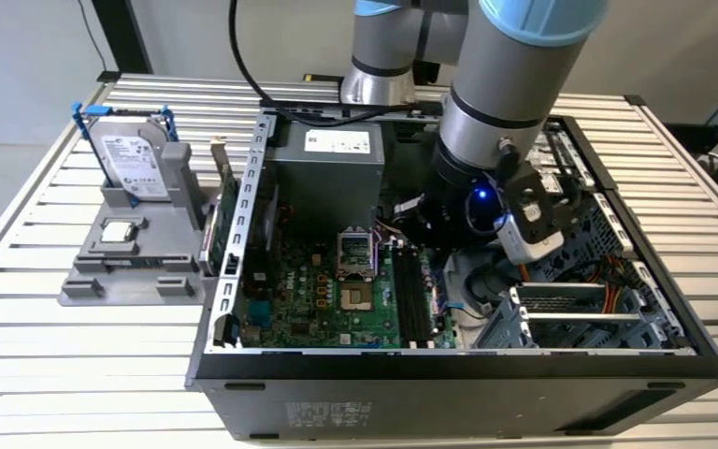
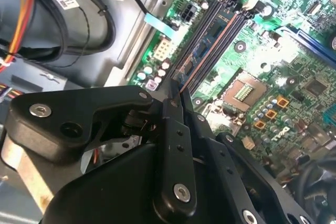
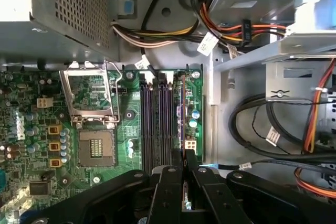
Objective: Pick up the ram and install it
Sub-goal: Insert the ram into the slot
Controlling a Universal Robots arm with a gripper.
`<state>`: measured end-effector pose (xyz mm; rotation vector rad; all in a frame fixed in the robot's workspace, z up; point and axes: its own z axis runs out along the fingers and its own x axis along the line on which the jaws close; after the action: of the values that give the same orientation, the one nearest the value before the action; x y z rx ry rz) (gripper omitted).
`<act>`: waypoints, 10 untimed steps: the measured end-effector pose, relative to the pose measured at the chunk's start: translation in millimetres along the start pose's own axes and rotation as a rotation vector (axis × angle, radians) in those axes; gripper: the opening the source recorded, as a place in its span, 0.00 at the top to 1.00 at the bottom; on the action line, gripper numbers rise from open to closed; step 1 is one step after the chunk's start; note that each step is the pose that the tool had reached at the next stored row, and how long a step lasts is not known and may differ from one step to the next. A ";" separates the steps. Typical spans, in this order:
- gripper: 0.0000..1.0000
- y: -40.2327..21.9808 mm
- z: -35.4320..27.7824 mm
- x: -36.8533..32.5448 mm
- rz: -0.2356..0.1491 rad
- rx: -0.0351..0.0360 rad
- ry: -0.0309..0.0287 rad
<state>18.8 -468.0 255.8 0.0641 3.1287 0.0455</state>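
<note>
Currently the arm reaches down into the open computer case [image 1: 228, 281], which sits on the slatted bench [image 1: 35, 374]. Gripper [image 3: 185, 156] has its fingers [image 3: 191, 161] closed narrow on the ram [image 3: 182, 108], a thin stick seen edge-on in the first wrist view. Ram is held above the motherboard, not yet in a slot; the first wrist view shows it beside the black memory slots [image 3: 155, 124], on the drive-bay side. Hard drive [image 1: 132, 154] stands in a grey holder [image 1: 128, 271] near the bench's edge, at the exterior view's left.
</note>
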 end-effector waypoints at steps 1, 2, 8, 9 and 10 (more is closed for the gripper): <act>1.00 -0.1 1.9 0.4 0.000 0.0005 0.0000; 1.00 -0.1 3.7 0.5 0.000 0.0008 0.0000; 1.00 -1.4 14.4 1.2 0.000 0.0017 -0.0001; 1.00 -1.7 16.2 1.2 0.000 0.0018 -0.0001; 1.00 -2.0 18.1 1.2 0.000 0.0017 -0.0001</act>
<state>17.7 -469.5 237.6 0.0643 3.1286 0.0428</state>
